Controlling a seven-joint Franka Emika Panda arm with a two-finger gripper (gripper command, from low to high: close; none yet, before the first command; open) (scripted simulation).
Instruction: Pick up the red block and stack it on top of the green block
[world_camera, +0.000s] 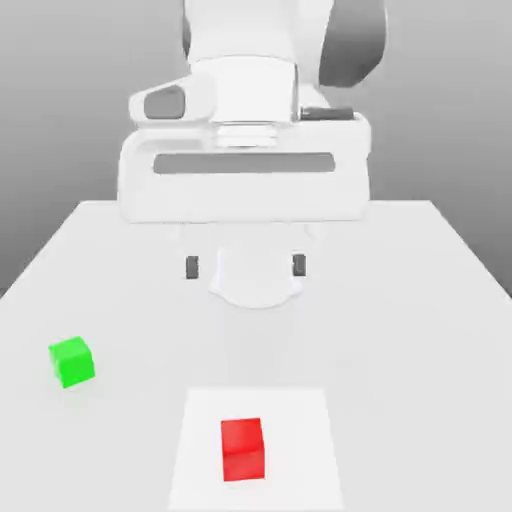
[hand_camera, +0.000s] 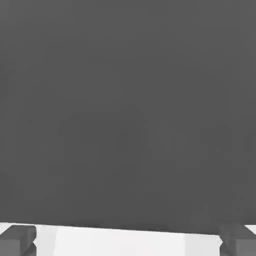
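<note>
The red block rests on a lighter square patch near the front of the white table. The green block sits on the table toward the exterior view's left, apart from the red one. My gripper hangs above the table's middle, well behind both blocks, open with nothing between its dark fingertips. In the hand view the two fingertips stand wide apart, and my gripper holds nothing.
A pale square patch marks the table's front under the red block. The white arm body looms over the back of the table. A grey backdrop lies beyond the table's edge.
</note>
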